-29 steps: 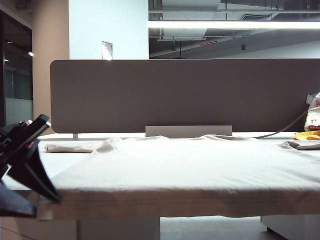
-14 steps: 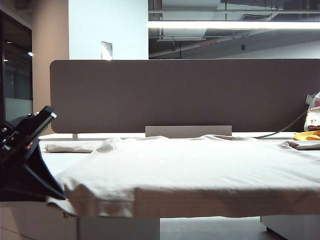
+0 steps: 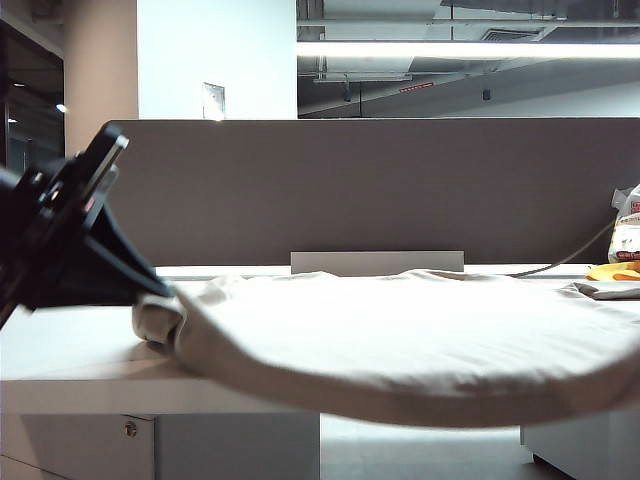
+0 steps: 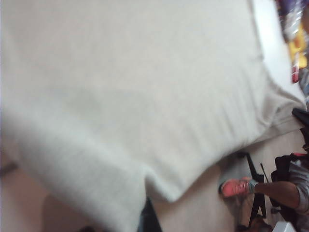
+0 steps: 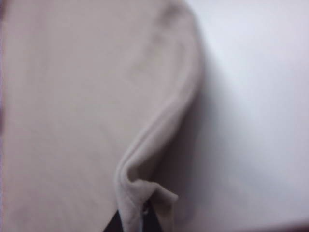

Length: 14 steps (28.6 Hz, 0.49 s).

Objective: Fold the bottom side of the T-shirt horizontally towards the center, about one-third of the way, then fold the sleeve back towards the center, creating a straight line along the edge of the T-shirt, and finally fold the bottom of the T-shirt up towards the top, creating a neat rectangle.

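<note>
The pale beige T-shirt (image 3: 400,335) covers most of the white table (image 3: 60,350). My left gripper (image 3: 162,293) hangs above the table's left side, shut on a bunched near-left corner of the shirt. The bottom of the T-shirt (image 3: 420,415) is off the table's front edge and sags in a long arc toward the right. In the left wrist view the T-shirt (image 4: 120,96) drapes over my left gripper (image 4: 147,220), hiding most of the jaws. In the right wrist view my right gripper (image 5: 142,217) is shut on a folded edge of the T-shirt (image 5: 72,96). The right gripper is outside the exterior view.
A grey partition (image 3: 380,190) stands along the table's far edge. At the far right lie a small yellow thing (image 3: 612,271), a printed packet (image 3: 626,225) and a cable (image 3: 570,260). A person's orange shoe (image 4: 235,187) shows on the floor in the left wrist view.
My left gripper has risen and moved inward over the table with the shirt's corner. The near hem has left the table's front edge and now sags in an arc.
</note>
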Motion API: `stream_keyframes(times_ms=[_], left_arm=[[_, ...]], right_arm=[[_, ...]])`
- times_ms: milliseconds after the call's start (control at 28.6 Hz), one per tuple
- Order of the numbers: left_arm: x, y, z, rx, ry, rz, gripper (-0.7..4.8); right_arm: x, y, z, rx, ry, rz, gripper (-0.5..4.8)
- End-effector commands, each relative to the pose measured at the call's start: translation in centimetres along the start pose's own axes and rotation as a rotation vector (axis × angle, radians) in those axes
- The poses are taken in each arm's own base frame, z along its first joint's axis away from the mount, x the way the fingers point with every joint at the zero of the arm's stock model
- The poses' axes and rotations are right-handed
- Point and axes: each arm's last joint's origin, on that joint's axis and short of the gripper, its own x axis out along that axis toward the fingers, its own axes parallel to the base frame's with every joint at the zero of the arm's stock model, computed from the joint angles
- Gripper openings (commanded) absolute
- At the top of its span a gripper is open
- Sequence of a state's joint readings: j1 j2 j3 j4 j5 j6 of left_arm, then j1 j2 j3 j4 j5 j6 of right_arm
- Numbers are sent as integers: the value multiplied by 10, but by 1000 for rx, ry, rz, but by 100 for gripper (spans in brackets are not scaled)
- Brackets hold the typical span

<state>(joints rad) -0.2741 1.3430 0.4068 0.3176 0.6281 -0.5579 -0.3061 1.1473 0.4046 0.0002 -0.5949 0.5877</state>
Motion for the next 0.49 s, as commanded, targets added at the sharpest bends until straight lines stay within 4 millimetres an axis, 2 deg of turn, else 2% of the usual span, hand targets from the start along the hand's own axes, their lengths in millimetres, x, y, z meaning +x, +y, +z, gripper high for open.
stream_keyframes(times_ms=[35, 175, 315, 490], left_arm=[[0, -7, 12, 18, -9, 15, -6], [0, -16, 29, 76, -29, 47, -6], [-2, -22, 45, 97, -81, 95, -6], [4, -23, 61, 105, -87, 124, -6]], right_arm=[[-4, 17, 16, -39, -45, 59, -6], [-9, 33, 34, -73, -87, 86, -6], [-10, 41, 45, -85, -107, 92, -6], [6, 39, 55, -61, -59, 80, -6]])
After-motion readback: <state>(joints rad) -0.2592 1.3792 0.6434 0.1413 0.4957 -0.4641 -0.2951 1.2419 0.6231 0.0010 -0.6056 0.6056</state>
